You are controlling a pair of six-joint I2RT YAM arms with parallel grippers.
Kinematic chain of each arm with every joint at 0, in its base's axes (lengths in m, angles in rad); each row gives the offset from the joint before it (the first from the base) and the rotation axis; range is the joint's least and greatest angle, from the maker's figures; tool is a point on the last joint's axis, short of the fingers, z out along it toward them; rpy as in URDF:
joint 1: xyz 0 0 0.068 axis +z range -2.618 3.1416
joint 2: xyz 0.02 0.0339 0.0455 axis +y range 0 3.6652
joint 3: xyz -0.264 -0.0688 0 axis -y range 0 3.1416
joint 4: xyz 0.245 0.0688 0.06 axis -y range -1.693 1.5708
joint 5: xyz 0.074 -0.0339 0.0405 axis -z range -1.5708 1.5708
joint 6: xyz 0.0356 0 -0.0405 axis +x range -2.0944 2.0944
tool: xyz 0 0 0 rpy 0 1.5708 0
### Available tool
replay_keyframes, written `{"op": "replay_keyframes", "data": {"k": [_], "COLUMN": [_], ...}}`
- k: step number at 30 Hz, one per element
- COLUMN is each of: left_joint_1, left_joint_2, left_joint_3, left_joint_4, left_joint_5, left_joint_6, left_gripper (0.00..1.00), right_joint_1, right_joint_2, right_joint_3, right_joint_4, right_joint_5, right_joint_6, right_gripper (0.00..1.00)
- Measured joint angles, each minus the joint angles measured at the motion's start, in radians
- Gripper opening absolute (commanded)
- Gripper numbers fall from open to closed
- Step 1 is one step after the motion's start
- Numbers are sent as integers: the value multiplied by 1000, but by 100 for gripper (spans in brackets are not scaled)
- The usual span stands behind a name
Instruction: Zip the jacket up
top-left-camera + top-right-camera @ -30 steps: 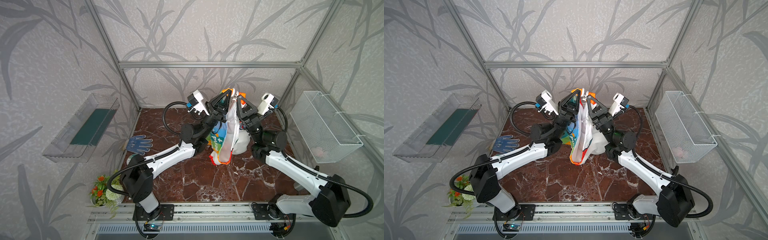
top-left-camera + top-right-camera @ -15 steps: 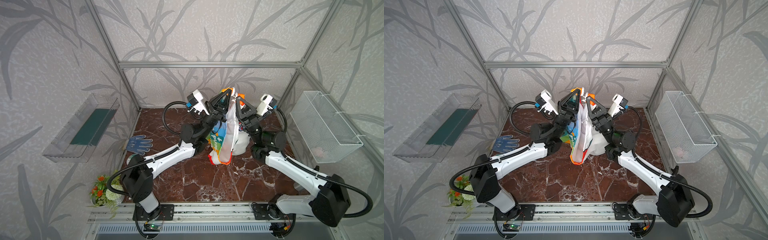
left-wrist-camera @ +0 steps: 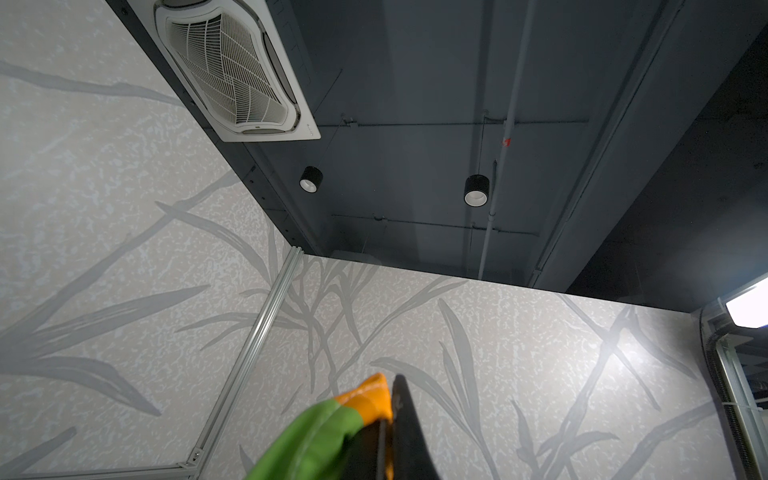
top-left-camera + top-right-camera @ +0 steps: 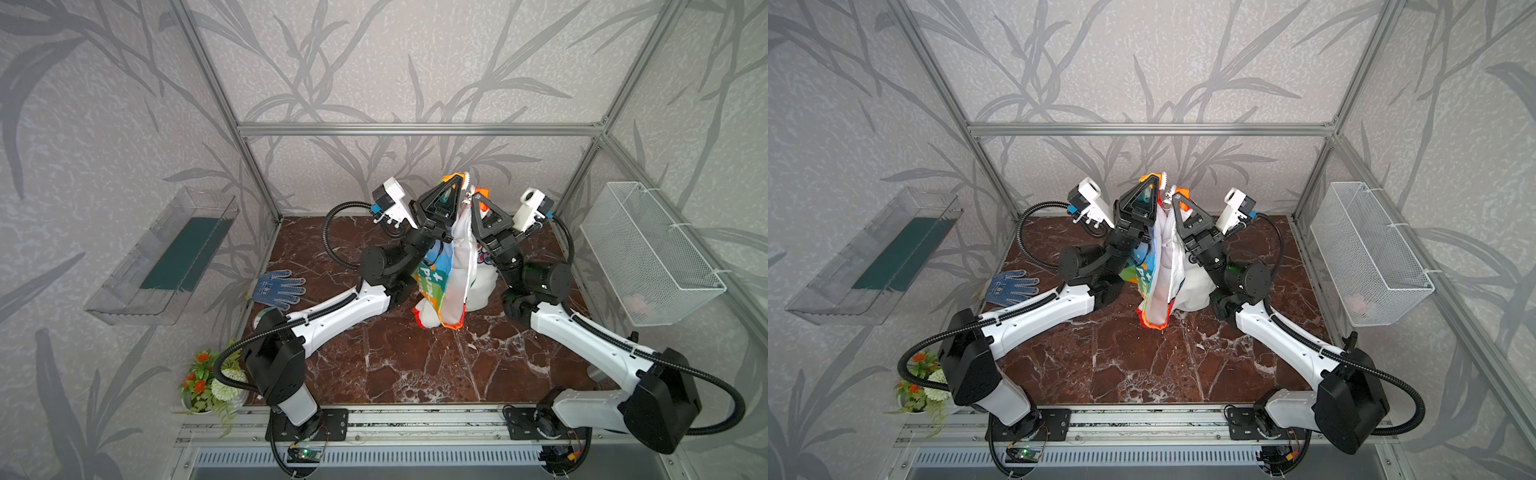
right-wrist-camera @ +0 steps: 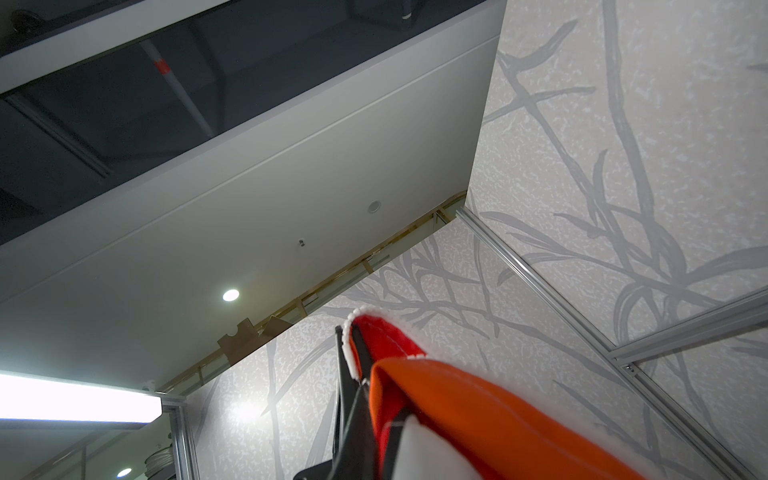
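In both top views the left pincer [image 4: 458,180] and the right pincer [image 4: 478,196] point upward, each clamped tight on a top edge of the jacket [image 4: 455,270]. The jacket hangs between them, its lower end above the bench [image 4: 395,365].

Left wrist view: the pincer [image 3: 394,388] is closed on green and orange cloth.

Right wrist view: the pincer [image 5: 348,332] grips the red edge by the white zipper teeth.
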Motion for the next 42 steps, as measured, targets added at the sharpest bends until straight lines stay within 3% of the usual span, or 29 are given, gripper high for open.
{"op": "replay_keyframes", "data": {"k": [42], "left_joint_1": [-6], "left_joint_2": [17], "left_joint_3": [4], "left_joint_4": [0], "left_joint_5": [-1], "left_joint_6": [-17], "left_gripper": [0], "right_joint_1": [0], "right_joint_2": [0], "right_joint_3": [18], "right_joint_4": [0], "right_joint_5": [0], "right_joint_6": [3], "right_gripper": [0]}}
